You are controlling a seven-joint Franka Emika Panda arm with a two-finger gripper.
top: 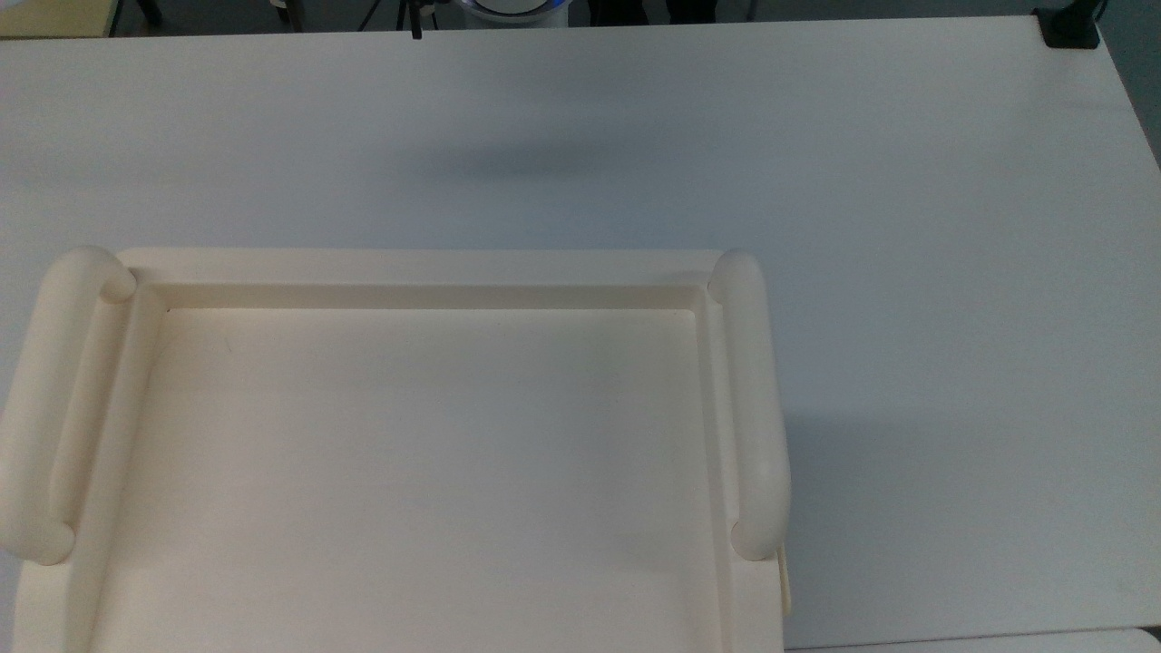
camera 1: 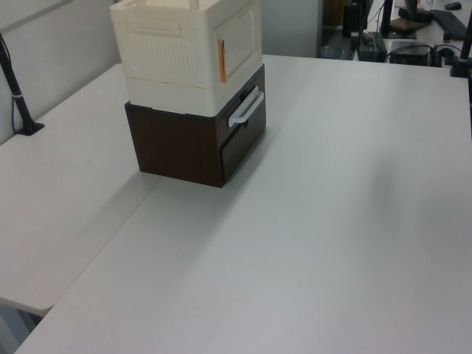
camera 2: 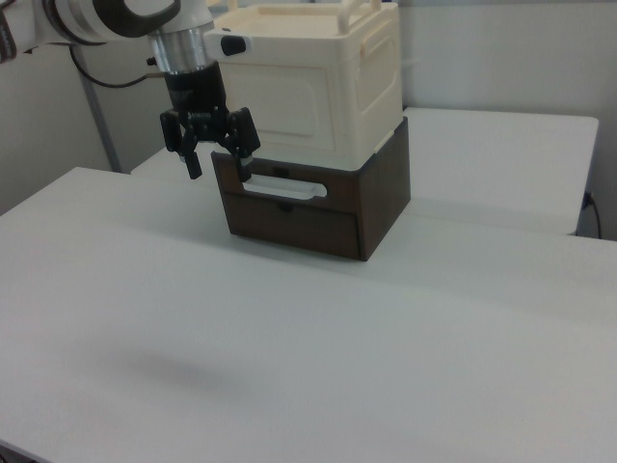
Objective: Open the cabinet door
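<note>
One gripper point(camera 2: 214, 154), jaws apart and empty, hangs well away from the cabinet door point(camera 2: 289, 104) toward the right view's left, door shut.

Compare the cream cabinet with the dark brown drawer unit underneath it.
The cabinet is cream plastic with moulded panels; the drawer unit is dark brown with flat faces. The cabinet sits on top and stands taller; the drawer unit rests on the table. The drawer unit carries a pale bar handle in front. Both are boxy and appear shut.

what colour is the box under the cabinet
Dark brown, wood-look box with a pale handle; clearest in the left view.
</note>
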